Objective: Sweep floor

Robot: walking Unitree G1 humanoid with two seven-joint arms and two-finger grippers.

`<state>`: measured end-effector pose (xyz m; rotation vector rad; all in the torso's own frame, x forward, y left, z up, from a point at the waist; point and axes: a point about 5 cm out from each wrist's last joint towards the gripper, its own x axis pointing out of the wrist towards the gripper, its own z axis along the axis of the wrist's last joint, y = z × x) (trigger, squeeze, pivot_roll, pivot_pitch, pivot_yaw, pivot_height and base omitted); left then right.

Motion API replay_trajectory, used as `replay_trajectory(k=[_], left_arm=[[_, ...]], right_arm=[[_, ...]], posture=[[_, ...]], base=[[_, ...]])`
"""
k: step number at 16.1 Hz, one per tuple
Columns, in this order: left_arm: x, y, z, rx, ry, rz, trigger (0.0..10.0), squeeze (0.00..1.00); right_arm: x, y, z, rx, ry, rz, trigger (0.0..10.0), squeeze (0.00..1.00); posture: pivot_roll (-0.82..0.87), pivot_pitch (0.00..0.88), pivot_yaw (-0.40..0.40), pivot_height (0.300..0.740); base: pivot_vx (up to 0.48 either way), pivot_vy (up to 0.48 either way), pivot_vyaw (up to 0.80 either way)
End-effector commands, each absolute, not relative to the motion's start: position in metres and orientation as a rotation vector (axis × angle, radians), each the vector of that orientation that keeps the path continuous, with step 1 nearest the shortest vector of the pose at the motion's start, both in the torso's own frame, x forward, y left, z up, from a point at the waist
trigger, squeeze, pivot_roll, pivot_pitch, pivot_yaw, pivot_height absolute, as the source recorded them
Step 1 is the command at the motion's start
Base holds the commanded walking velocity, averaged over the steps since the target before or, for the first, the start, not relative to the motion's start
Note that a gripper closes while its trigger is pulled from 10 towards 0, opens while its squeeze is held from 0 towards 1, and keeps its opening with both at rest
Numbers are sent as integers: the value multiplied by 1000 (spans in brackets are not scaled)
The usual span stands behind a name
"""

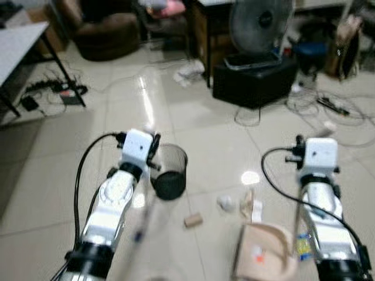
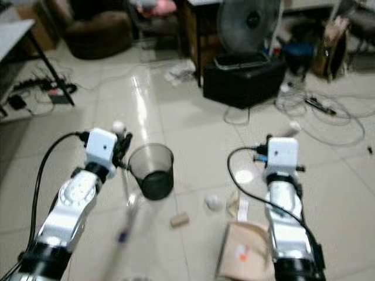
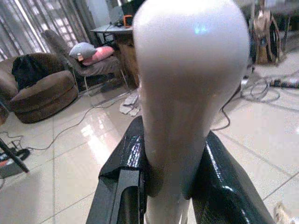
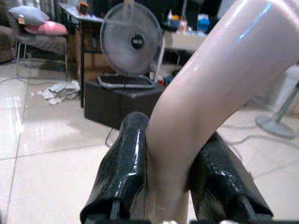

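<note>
My left gripper (image 3: 175, 154) is shut on the rounded white top of a broom handle (image 3: 187, 84). The stick (image 1: 140, 225) runs down blurred just to the right of my left arm. My right gripper (image 4: 173, 156) is shut on the curved beige handle (image 4: 219, 88) of a dustpan (image 1: 263, 252), which sits low by my right arm. On the tiles between the arms lie a small brown cork-like piece (image 1: 193, 220), a white crumpled ball (image 1: 225, 202) and paper scraps (image 1: 252, 208). A dark see-through bin (image 1: 170, 171) stands just past the left gripper.
Ahead stands a black box (image 1: 253, 76) with a fan (image 1: 261, 23) on it. Loose cables (image 1: 328, 105) trail on the right. A power strip (image 1: 58, 88) lies under a table (image 1: 17, 41) at the left. A brown armchair (image 1: 105, 29) sits at the back.
</note>
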<state>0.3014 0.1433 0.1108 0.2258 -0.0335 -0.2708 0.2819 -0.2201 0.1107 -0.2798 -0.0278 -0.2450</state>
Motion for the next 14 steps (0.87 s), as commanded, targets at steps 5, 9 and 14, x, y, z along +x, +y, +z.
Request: replay_trajectory(k=[5, 9, 14], left_arm=[[304, 151, 118, 258, -64, -255, 10000, 0], [304, 151, 119, 257, -65, -262, 10000, 0], [305, 150, 119, 255, -68, -261, 10000, 0]], right_arm=[[286, -208, 123, -313, -93, -190, 10000, 0], [286, -208, 123, -316, -96, -193, 10000, 0], [286, -209, 122, -289, -98, -207, 10000, 0]], posture=[[13, 38, 69, 740], [11, 38, 73, 740], [14, 48, 75, 740]], base=[[291, 0, 0], [290, 0, 0], [289, 0, 0]])
